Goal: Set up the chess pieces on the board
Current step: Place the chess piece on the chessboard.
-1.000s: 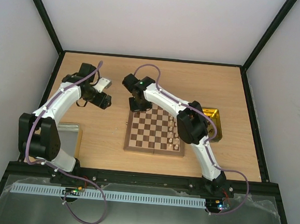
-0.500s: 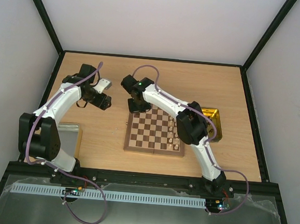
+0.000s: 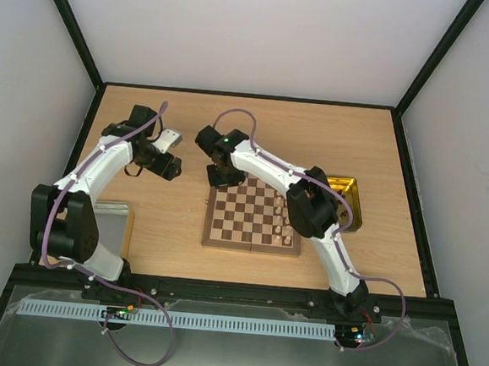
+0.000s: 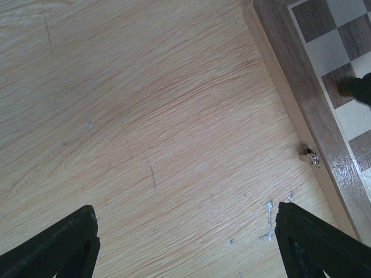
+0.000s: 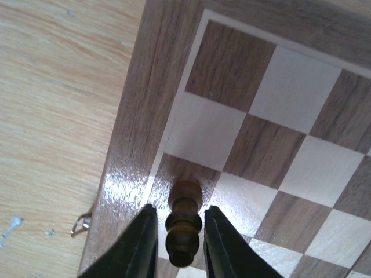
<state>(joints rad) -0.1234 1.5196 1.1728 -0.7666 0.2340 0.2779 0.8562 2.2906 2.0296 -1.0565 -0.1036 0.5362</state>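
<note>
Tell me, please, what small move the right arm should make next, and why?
Probably spread the right gripper wider before any lift: the dark brown wooden chess piece appears to stand on a dark edge square of the checkered wooden board, and the fingers sit close on either side, so rising now might tip it.

readable text: none | labels/brands: none | numbers/signs: none | all three views checked

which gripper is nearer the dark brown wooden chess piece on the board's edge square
Right. The right gripper straddles the dark brown wooden chess piece on the checkered wooden board; the left gripper hangs over the wooden table, off the board's side.
</note>
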